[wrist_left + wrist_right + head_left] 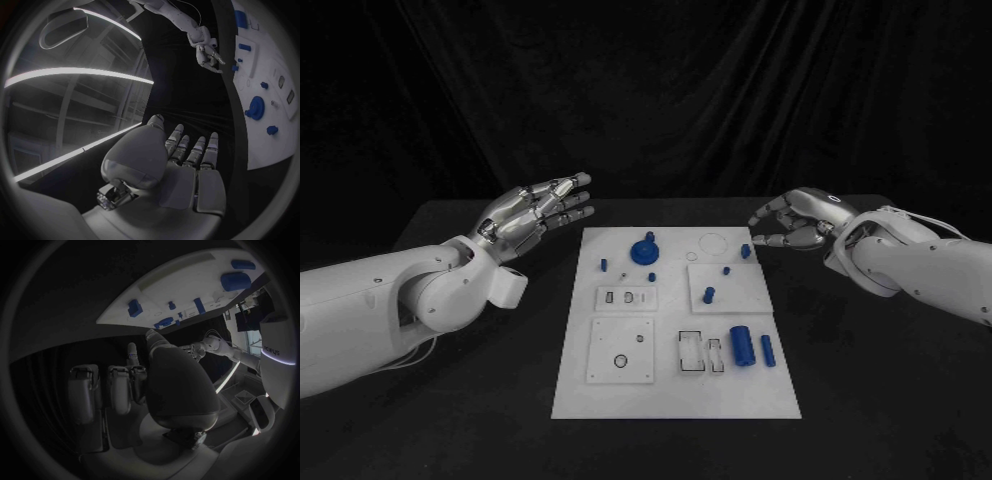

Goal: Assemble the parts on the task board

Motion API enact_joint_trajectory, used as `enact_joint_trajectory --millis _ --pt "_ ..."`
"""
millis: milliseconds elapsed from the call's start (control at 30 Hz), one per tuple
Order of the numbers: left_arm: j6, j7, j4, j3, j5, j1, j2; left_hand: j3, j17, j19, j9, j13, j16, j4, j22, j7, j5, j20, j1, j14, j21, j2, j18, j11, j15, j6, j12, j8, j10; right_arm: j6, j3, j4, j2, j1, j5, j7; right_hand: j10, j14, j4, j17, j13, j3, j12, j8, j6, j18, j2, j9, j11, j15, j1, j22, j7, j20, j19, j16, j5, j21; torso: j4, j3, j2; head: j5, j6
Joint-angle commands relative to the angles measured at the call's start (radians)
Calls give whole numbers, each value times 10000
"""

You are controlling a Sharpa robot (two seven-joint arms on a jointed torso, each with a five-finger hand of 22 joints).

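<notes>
The white task board (678,400) lies in the middle of the table. On it are a round blue knob (645,250), several small blue pegs such as one (708,294), and two blue cylinders (741,346) lying side by side. My left hand (538,212) hovers off the board's far left corner with fingers stretched out and apart, holding nothing; its palm (181,165) faces the board (275,140). My right hand (795,222) hangs by the far right corner with fingers loosely bent and nothing in them, close to a small blue peg (746,251). From behind that hand (144,390) the board (181,280) lies beyond it.
The board carries raised white plates: one with holes (622,350) at front left and one with rectangular slots (700,352) beside the cylinders. The black table (473,400) stretches on both sides of the board. A black curtain hangs behind.
</notes>
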Motion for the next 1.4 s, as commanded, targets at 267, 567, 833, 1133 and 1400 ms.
enact_joint_trajectory --millis 267,567,833,1133,1400 --pt "154 119 16 10 27 -73 -11 34 9 -24 16 9 19 -2 -9 11 30 58 102 48 18 25 189 61 17 77 49 43 -8 -30 7 -716 271 -463 767 1374 799 964 10 2291 1785 -107 27 27 -186 -79 -74 51 -72 -66 -188 2630 2 -76 1059 56 -162 26 -18 44 9 -23 -10" --pt "172 112 7 10 27 -95 -19 46 7 -31 15 8 13 -4 -12 11 40 56 118 38 14 31 189 62 14 71 48 42 -11 117 7 -878 326 -533 922 1411 763 955 -3 2254 1693 -116 -19 -120 -608 -79 -125 41 -70 -67 -178 2630 5 -77 1059 38 -234 26 -2 5 19 -65 0" --pt "199 102 3 10 27 -105 -27 46 7 -31 15 8 13 -4 -12 11 40 56 118 38 14 31 189 62 14 71 48 42 -11 224 7 -1021 492 -582 995 1287 707 936 -10 2169 1565 1 -85 -125 -812 -79 -23 56 -68 -65 112 2630 5 -71 1059 -9 360 26 8 -14 5 -61 -21" --pt "219 96 5 10 27 -110 -48 57 7 -34 14 8 12 -6 -14 13 48 55 132 35 12 35 189 64 13 68 49 41 -9 327 8 -1202 661 -697 1020 1268 696 931 -16 2149 1546 26 -82 -9 -682 -79 4 112 -52 -55 182 2630 30 -64 1059 -18 676 26 20 -25 10 -57 -42" --pt "242 84 1 10 27 -113 -51 57 7 -34 14 8 12 -6 -14 13 48 55 132 35 12 35 189 64 13 68 49 41 -9 365 8 -1333 768 -758 1023 1239 682 929 -31 2138 1512 75 -75 266 -475 -79 25 233 -7 -21 357 2630 89 -36 1059 -20 1198 26 15 -26 13 -67 -54"
